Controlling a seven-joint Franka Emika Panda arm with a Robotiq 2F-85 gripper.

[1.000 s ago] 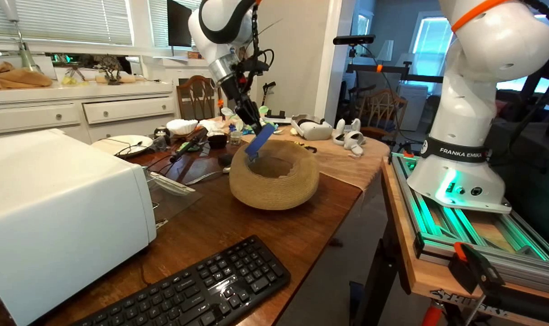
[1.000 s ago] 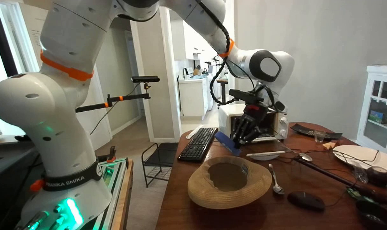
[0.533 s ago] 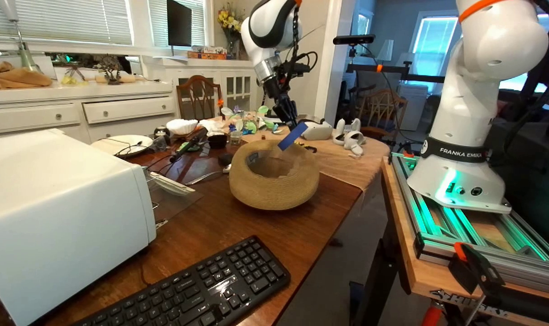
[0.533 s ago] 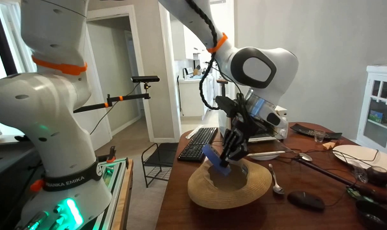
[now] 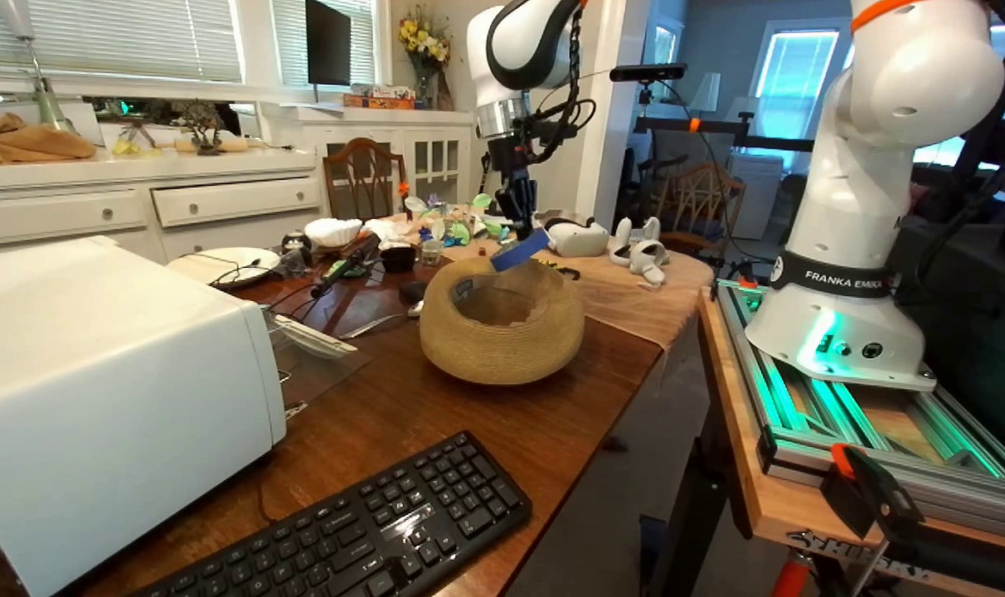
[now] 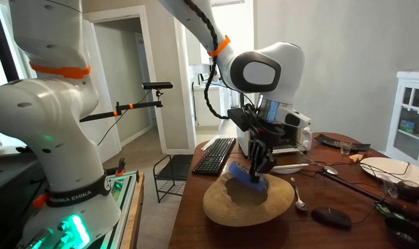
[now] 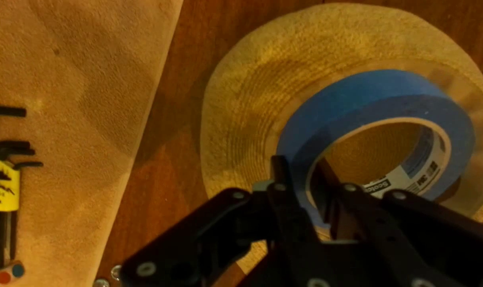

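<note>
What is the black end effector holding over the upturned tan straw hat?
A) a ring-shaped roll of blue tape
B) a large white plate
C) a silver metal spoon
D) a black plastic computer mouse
A: the wrist view shows the black end effector pinching the wall of the ring-shaped roll of blue tape, one finger outside the ring and one inside it, over the upturned tan straw hat.

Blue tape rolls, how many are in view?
1: the blue tape roll, pinched in the gripper over the upturned straw hat. More could be hidden elsewhere.
</note>
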